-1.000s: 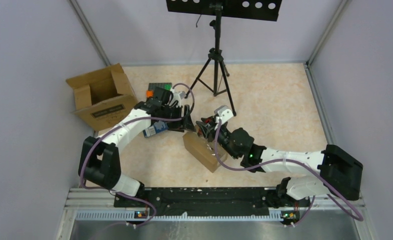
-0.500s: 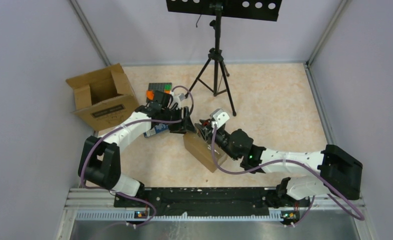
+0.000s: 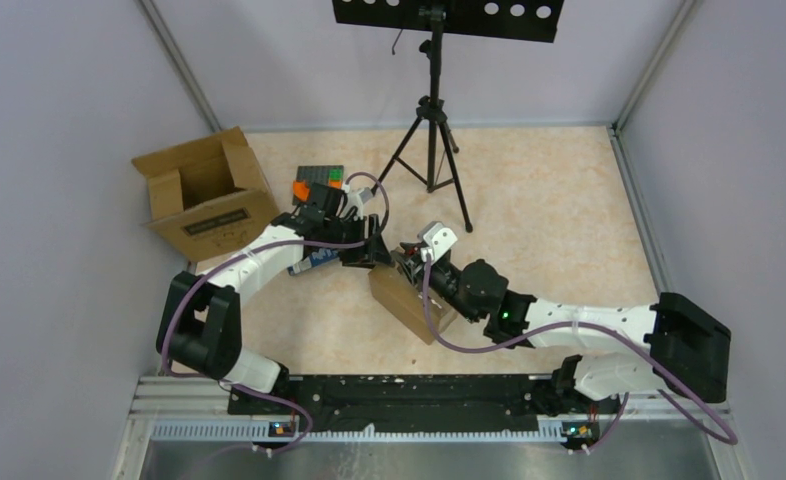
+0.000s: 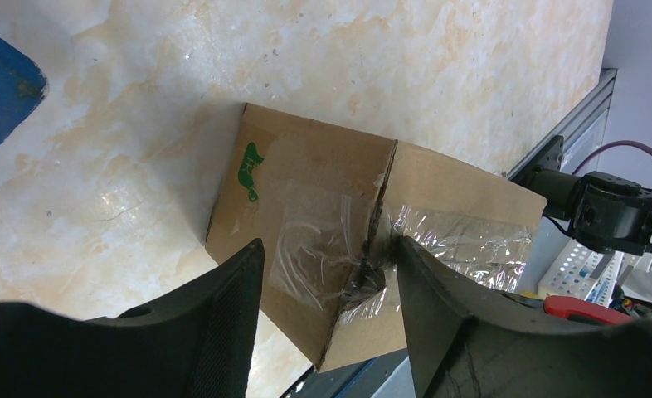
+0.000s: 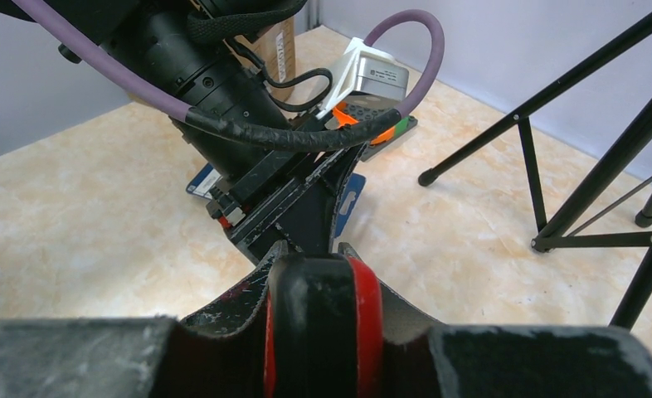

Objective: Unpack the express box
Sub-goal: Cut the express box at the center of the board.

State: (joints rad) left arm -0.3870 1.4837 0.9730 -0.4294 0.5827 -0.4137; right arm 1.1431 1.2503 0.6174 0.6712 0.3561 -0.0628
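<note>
Far left of the top view: opened carton (image 3: 205,196), flaps up, close to the wall. Looks like an emptied one parked out of the way. Right of it is a black tray (image 3: 317,174) with orange and green bits. A blue packet (image 3: 312,260) lies flat under the left arm; whether it's box contents, can't tell.

Centre: express box (image 3: 410,305), sealed, lying diagonally on the worktop (image 3: 559,210), with clear tape (image 4: 451,236) across the flap seam. Over its upper end the left pincer (image 4: 327,249) is closed on the box, fingers straddling the taped seam. Probably there to steady the box or catch the tape. Facing it, the right pincer (image 5: 313,253) is pressed on a red-and-black tool (image 5: 323,327), aimed at the same box end. Likely a cutter for the tape, though no blade is visible. Box unopened, so this one is at an early stage.

Right of centre: black tripod (image 3: 431,140) carrying a perforated plate (image 3: 447,14) at the top edge.

Worktop is beige, marbled, slightly glossy. Lilac walls (image 3: 59,150) on three sides, metal corner posts, black rail (image 3: 389,392) along the bottom holding both arm bases.
</note>
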